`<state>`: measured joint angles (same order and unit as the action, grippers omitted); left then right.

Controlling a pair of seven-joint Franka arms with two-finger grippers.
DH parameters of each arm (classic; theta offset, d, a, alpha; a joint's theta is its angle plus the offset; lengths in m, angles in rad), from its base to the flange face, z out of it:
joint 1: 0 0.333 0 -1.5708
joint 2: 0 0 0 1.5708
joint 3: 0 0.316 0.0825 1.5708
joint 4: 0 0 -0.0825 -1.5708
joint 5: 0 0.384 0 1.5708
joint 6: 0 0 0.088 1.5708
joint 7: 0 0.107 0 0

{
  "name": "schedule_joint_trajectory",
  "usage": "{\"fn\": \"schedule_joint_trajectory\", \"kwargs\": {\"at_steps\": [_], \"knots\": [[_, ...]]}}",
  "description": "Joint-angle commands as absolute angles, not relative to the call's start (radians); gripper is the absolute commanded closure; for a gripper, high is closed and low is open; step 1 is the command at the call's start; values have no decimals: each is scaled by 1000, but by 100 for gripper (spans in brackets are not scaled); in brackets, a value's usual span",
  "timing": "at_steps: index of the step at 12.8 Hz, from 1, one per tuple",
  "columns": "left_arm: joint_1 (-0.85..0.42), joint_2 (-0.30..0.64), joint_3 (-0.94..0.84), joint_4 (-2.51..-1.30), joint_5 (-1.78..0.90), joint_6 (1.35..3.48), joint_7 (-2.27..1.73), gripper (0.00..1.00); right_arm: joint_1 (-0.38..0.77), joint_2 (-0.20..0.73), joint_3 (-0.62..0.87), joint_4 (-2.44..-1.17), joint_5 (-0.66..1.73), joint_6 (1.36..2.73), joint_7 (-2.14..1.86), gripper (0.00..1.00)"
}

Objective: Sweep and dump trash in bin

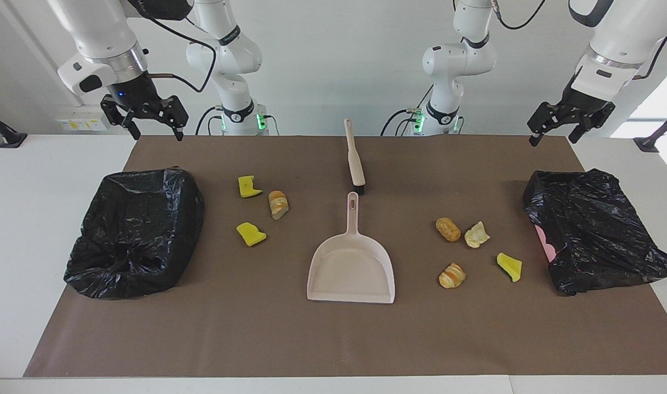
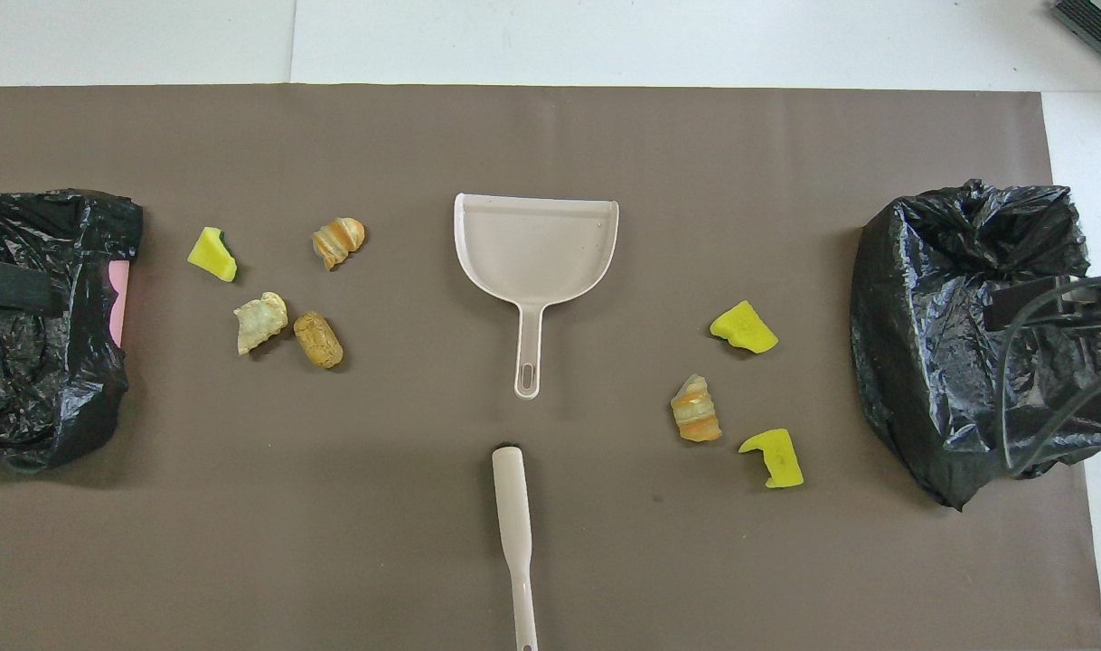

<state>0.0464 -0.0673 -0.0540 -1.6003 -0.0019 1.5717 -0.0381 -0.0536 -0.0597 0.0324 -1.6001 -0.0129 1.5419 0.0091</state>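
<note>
A white desk (image 1: 49, 180) carries a brown mat (image 1: 333, 339), with a white wall at the robots' end. At the middle of the mat lies a pale pink dustpan (image 1: 351, 268), its handle pointing toward the robots. A brush (image 1: 355, 158) of the same colour lies just beside the tip of that handle, nearer to the robots, bristle end toward the pan.

The trash is scattered in two groups on the mat. Toward the right arm's end: two yellow foam wedges (image 1: 249, 186) and one bread lump (image 1: 278, 204). Toward the left arm's end: three bread lumps (image 1: 448, 229) and one yellow wedge (image 1: 510, 266). All seven pieces lie outside the dustpan.

A bin lined with a black bag (image 1: 136, 235) stands at the right arm's end. A second lined bin (image 1: 593, 238) stands at the left arm's end.

The right gripper (image 1: 150, 128) hangs over the mat's edge above its bin, fingers released and grasping nothing. The left gripper (image 1: 555, 131) hangs above the other bin, fingers likewise released and empty.

Step in hand, as judged: none begun; both tools are untouched.

The next move likely calls for one arm to take the brush by its handle and the other to take the dustpan handle. The two handles lie close together, so the arms should approach with care to avoid collision.
</note>
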Motion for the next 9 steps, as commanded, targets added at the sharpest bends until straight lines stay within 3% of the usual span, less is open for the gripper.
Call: {"fn": "schedule_joint_trajectory", "kwargs": {"at_steps": [1,9], "knots": [[48,-83,-52,-1609,-6,1565,-40,0,-57,-81,35,-1627,-3,1551,31,0],[48,-83,-52,-1609,-5,1565,-40,0,-55,-81,37,-1626,-2,1549,20,0]]}}
